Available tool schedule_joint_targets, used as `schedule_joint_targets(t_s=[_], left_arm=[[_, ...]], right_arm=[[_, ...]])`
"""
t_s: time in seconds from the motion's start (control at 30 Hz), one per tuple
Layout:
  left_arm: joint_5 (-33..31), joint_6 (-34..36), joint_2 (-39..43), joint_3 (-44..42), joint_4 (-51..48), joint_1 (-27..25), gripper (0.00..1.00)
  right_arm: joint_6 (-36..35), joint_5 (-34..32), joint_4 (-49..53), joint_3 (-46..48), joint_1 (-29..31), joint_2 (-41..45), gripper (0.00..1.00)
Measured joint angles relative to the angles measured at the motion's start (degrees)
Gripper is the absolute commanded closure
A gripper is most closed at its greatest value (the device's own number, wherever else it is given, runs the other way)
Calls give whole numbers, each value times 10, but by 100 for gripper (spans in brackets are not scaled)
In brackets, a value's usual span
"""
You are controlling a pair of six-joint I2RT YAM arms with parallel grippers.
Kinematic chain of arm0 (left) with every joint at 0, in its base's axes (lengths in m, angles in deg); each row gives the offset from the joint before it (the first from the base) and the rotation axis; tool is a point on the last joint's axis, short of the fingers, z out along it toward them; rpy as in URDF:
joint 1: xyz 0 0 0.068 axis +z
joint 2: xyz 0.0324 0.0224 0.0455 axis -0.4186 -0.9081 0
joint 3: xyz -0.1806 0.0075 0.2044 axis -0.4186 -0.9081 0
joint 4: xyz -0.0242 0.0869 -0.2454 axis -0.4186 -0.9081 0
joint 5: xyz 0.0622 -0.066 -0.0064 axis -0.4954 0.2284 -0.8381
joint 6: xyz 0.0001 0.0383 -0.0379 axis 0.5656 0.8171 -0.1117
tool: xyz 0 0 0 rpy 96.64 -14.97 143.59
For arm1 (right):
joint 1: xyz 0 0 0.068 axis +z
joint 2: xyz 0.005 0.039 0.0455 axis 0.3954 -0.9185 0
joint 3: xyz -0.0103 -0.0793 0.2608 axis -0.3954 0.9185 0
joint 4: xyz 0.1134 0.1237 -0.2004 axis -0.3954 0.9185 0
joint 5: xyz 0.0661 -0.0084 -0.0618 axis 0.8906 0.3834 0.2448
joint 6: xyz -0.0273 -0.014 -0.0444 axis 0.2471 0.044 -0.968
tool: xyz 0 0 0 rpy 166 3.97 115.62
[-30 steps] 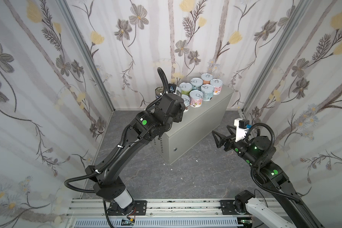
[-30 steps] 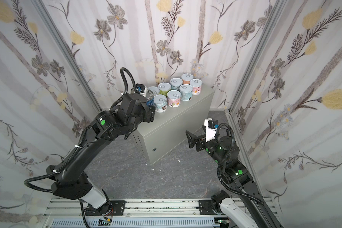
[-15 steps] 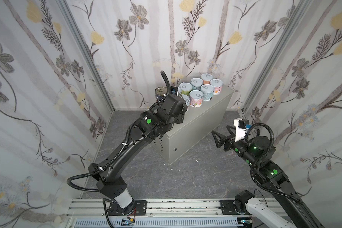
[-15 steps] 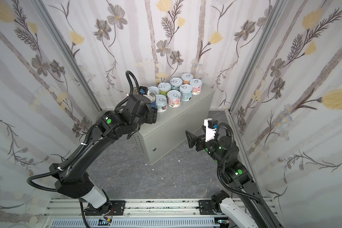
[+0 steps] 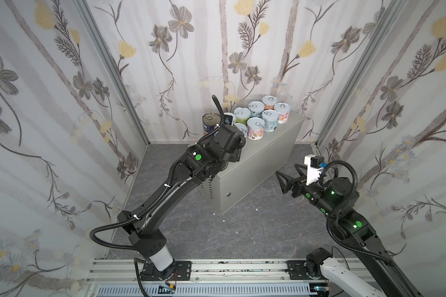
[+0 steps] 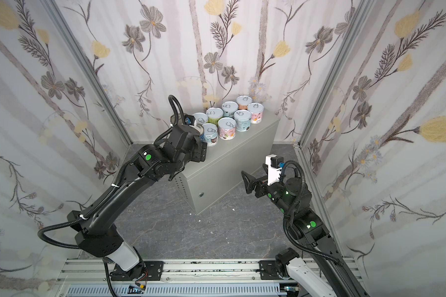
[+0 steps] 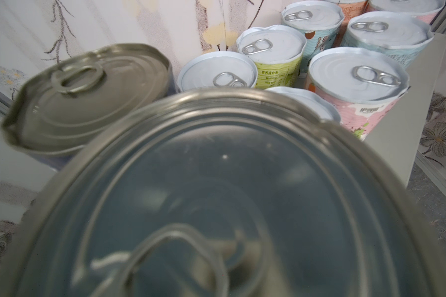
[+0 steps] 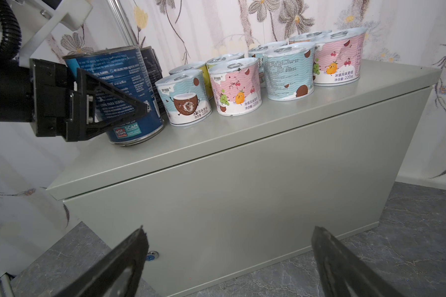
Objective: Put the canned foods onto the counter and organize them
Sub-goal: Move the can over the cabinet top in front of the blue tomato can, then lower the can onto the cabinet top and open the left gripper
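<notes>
Several short cans (image 5: 262, 117) with white pull-tab lids stand in two rows at the far end of the grey-beige counter (image 5: 255, 159). A taller navy can (image 5: 210, 123) stands at the row's left end. A blue can (image 8: 129, 77) stands upright on the counter top next to it, and its metal lid (image 7: 216, 192) fills the left wrist view. My left gripper (image 6: 200, 150) is around the blue can, one finger (image 8: 108, 102) lying along its side; I cannot see whether it touches. My right gripper (image 8: 229, 231) hangs open and empty to the right of the counter (image 8: 242, 205).
A round lock (image 8: 152, 255) sits low on the counter's front end. The dark marbled floor (image 5: 242, 231) carries a few white scraps (image 5: 224, 220). Flowered walls close in on three sides. A metal rail (image 5: 216, 270) runs along the front.
The left wrist has shifted slightly to the right over the counter's left end, uncovering the navy can behind it. The right arm has not moved.
</notes>
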Motion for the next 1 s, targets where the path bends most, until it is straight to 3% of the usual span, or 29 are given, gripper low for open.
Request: schedule_joint_targets(t_s=[0.3,0.7,1.0], left_arm=[[-9,0,15,-13,43,0,0],[1,1,47,-13,65,0,0],[5,2,121,-13,85,-1,0]], right_arm=[[0,15,0,0,0,5,0],[10,22,0,-10,0,2,1],[16,36,4,-35,5,-15,23]])
